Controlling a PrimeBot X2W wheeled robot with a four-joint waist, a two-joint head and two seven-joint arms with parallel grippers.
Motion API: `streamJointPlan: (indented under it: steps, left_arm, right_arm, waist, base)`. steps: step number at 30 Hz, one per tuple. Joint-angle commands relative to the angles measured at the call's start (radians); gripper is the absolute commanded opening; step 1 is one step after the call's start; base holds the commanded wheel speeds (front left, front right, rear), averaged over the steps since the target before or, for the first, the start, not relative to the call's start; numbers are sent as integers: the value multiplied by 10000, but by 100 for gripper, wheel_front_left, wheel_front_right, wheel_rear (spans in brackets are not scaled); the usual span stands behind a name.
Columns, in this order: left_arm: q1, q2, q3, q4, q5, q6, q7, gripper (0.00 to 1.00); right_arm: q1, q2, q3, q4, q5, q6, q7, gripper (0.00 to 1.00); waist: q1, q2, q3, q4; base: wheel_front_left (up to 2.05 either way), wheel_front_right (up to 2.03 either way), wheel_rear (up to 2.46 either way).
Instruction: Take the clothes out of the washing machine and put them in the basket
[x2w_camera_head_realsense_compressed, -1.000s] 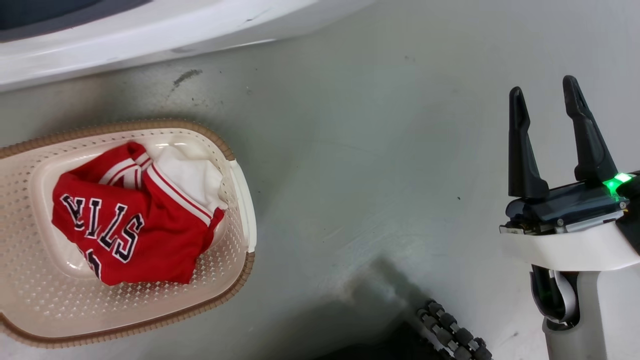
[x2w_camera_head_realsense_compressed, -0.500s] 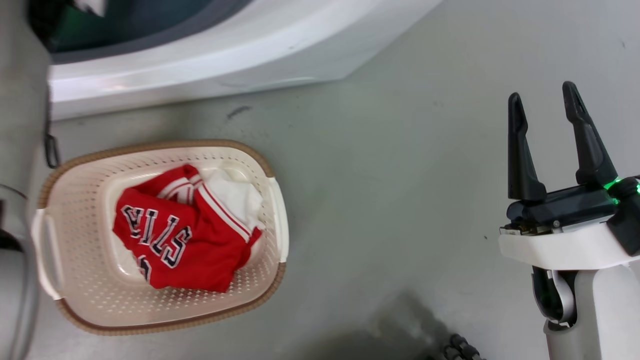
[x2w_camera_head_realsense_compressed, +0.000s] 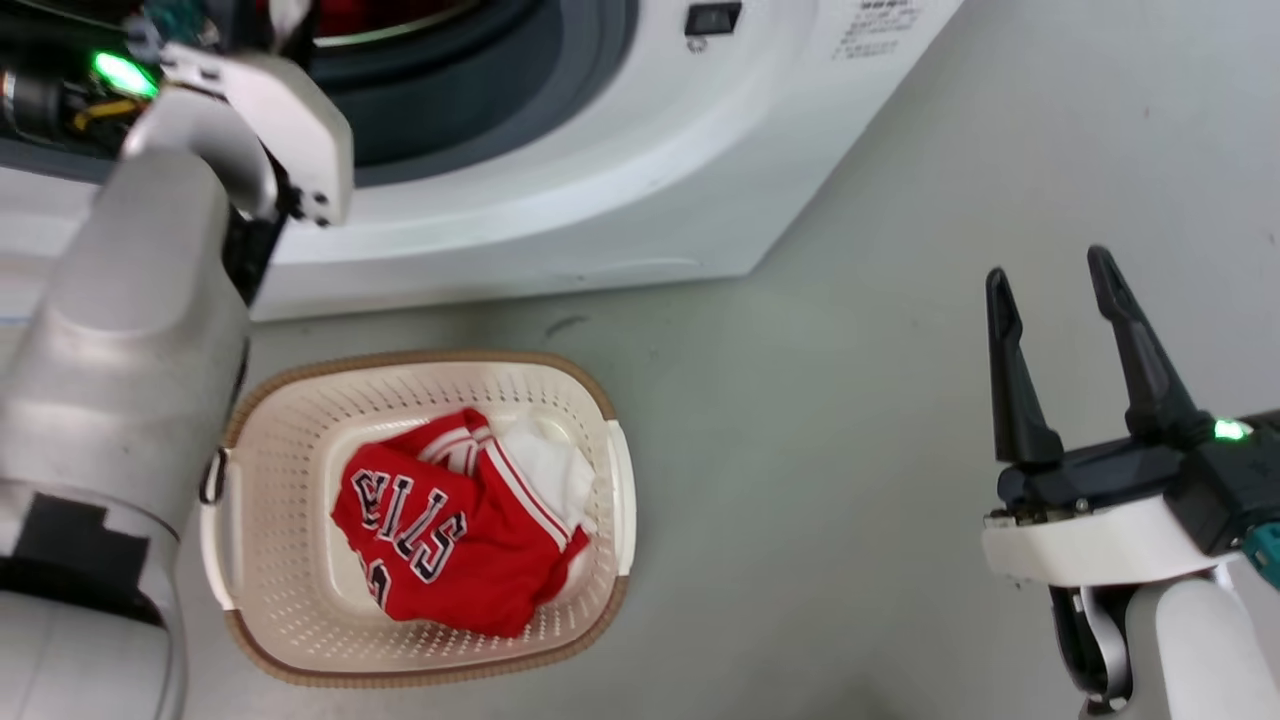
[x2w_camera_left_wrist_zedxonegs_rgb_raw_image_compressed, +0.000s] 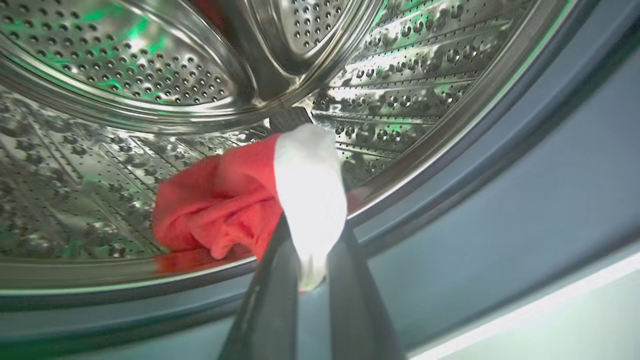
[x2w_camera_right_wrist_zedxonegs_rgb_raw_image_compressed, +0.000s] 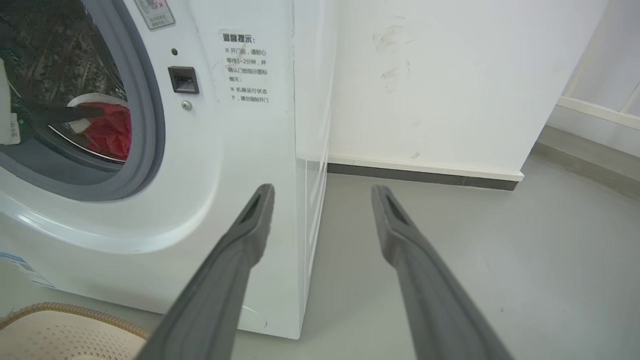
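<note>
In the left wrist view my left gripper (x2w_camera_left_wrist_zedxonegs_rgb_raw_image_compressed: 311, 280) is shut on a red garment with white trim (x2w_camera_left_wrist_zedxonegs_rgb_raw_image_compressed: 225, 200), holding it at the lip of the steel drum (x2w_camera_left_wrist_zedxonegs_rgb_raw_image_compressed: 125, 75). The head view has my left arm (x2w_camera_head_realsense_compressed: 130, 330) reaching into the porthole of the white washing machine (x2w_camera_head_realsense_compressed: 600, 200). The cream basket (x2w_camera_head_realsense_compressed: 420, 360) stands on the floor in front of the machine, with a red lettered jersey (x2w_camera_head_realsense_compressed: 440, 540) lying in it. My right gripper (x2w_camera_head_realsense_compressed: 1048, 265) hangs open to the right of the basket, nothing between its fingers. It is also open in its own view (x2w_camera_right_wrist_zedxonegs_rgb_raw_image_compressed: 324, 189).
A grey gasket (x2w_camera_left_wrist_zedxonegs_rgb_raw_image_compressed: 500, 200) rings the porthole. The washing machine's right side (x2w_camera_right_wrist_zedxonegs_rgb_raw_image_compressed: 310, 150) stands close to a white wall (x2w_camera_right_wrist_zedxonegs_rgb_raw_image_compressed: 450, 75) with a dark baseboard. Grey floor (x2w_camera_head_realsense_compressed: 820, 450) stretches between the basket and my right arm.
The head camera has swung up, so the machine's porthole and my left arm have come into the picture. The jersey lies the same in the basket. My right gripper stays open.
</note>
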Motion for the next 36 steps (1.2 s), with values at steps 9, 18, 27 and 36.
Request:
streamJointPlan:
  steps: [9, 18, 27, 36]
  left_arm:
    - [1462, -241, 18, -1023, -258, 159, -973, 0]
    - [2766, 119, -35, -3198, -273, 560, -1035, 0]
    - [4407, 818, 4, -6321, -401, 1321, -392, 0]
    - [5811, 1689, 254, -9583, -397, 2274, 327, 0]
  right_arm:
    - [695, 4, 46, 182, -267, -7, -24, 100]
    - [1368, 2, 186, 341, -321, -7, -24, 100]
    - [1975, 4, 249, 449, -307, -7, -24, 100]
    - [2353, 6, 288, 483, -271, -7, -24, 100]
  waist:
    - [1, -1, -1494, 720]
    - [1, -1, -2667, 1072]
    - [1, -1, -3627, 1205]
    - [1, -1, -4177, 1322]
  base:
    - [0, 0, 0]
    - [0, 0, 0]
    - [0, 0, 0]
    - [0, 0, 0]
